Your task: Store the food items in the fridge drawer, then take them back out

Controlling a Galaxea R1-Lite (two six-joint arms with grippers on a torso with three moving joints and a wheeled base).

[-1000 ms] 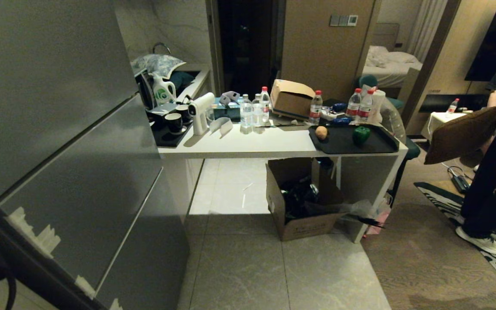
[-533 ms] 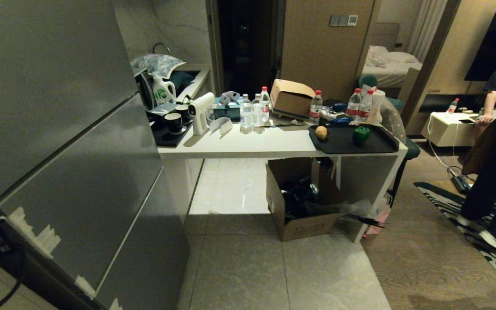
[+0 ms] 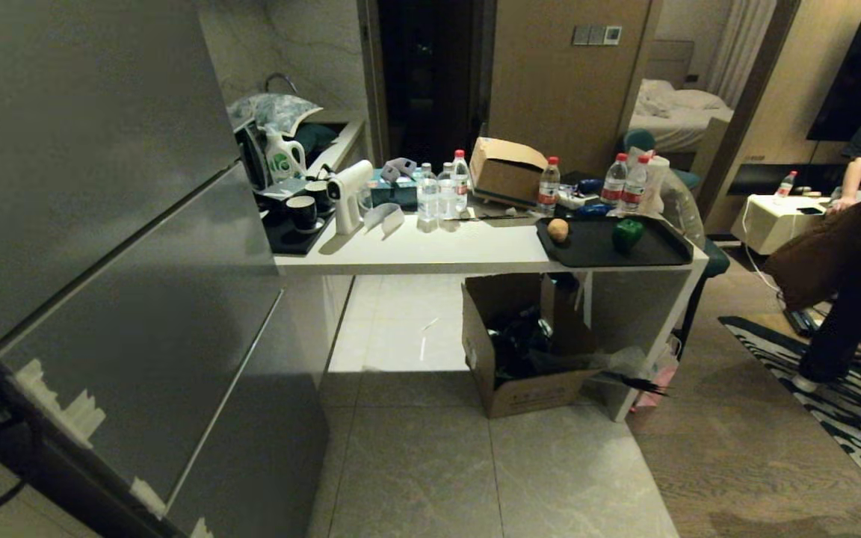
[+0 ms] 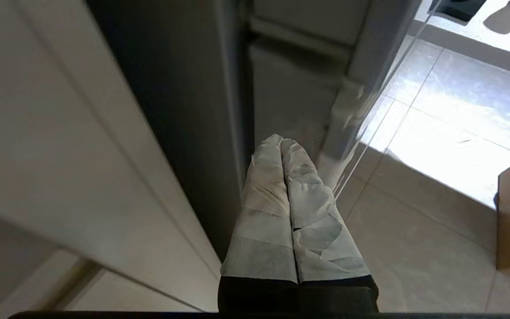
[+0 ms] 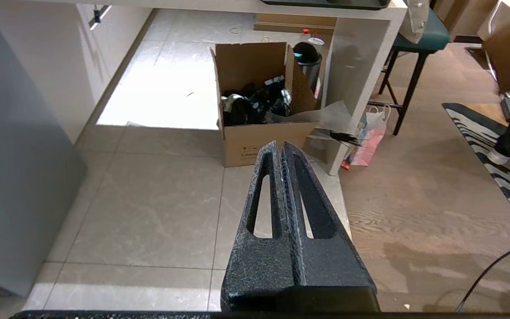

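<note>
Sitting on tray (image 3: 655,250): potato (image 3: 558,229) & pepper (image 3: 627,233), far from both closed pincers (image 4: 280,142) (image 5: 279,147).

The potato (image 3: 558,230) — small, round, tan-brown — lies near the left edge of the black tray (image 3: 655,254). The bell pepper (image 3: 627,234) (glossy, dark green) sits upright to its right, well apart, nearer the tray's middle.
</note>
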